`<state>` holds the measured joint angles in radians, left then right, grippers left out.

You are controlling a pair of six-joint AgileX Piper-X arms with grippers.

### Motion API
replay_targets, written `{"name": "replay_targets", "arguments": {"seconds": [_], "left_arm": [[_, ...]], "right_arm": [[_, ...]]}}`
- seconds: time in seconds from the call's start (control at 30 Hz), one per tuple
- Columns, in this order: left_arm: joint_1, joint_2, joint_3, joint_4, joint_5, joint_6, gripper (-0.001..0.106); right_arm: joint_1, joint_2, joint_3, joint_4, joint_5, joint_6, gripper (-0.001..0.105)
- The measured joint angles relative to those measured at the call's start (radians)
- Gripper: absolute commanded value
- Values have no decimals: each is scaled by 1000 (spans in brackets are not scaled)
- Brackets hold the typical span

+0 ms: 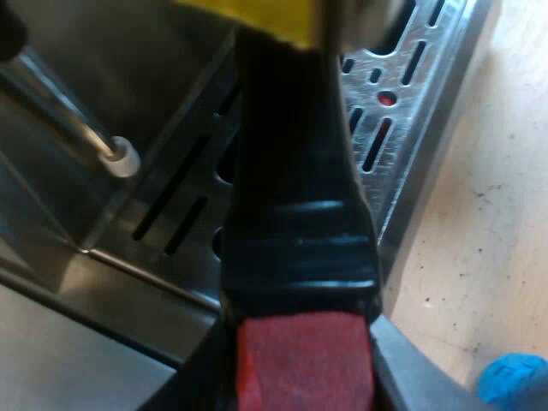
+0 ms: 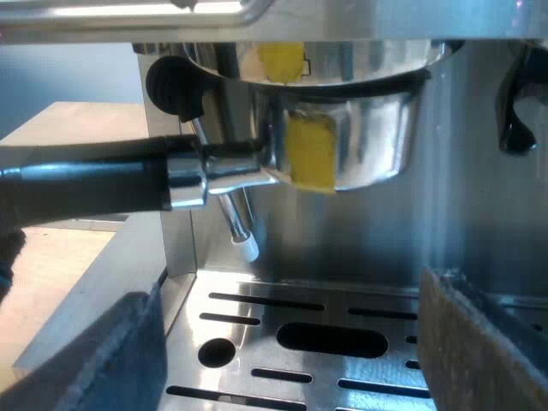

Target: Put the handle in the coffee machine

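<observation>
The holder's dark handle (image 1: 295, 197) runs away from me from a red tip (image 1: 304, 360) at its near end. My left gripper (image 1: 304, 381) is shut on the handle at that red end, one finger on each side. The handle hangs over the machine's slotted drip tray (image 1: 402, 94). In the right wrist view the holder's metal cup (image 2: 342, 137), marked with yellow tape, sits up against the brew head of the espresso machine (image 2: 479, 197), and its handle (image 2: 94, 184) sticks out sideways. My right gripper (image 2: 287, 342) is open, in front of the machine, facing the cup and drip tray (image 2: 317, 330), holding nothing.
The steam wand (image 2: 240, 231) with its white tip (image 1: 120, 156) hangs beside the holder, below a dark knob (image 2: 175, 86). A crumpled blue thing (image 1: 514, 381) lies on the wooden table (image 1: 479, 223) beside the machine.
</observation>
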<state>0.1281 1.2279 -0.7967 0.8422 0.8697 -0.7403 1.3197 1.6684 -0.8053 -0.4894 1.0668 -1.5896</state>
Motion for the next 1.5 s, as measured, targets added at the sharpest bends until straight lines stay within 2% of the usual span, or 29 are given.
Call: {"name": "replay_targets", "arguments": {"seconds": [0.77, 0.93, 1.1, 1.5], "left_arm": [[12, 0, -20, -14, 14, 0, 0], [26, 0, -21, -14, 54, 0, 0], [27, 0, -23, 19, 83, -7, 0], [27, 10, -65, 56, 67, 11, 0]], "right_arm": [[0, 0, 0, 0, 0, 0, 64], [-5, 0, 0, 0, -6, 0, 64], [-39, 0, 0, 0, -61, 2, 64], [-112, 29, 0, -17, -160, 6, 60]]}}
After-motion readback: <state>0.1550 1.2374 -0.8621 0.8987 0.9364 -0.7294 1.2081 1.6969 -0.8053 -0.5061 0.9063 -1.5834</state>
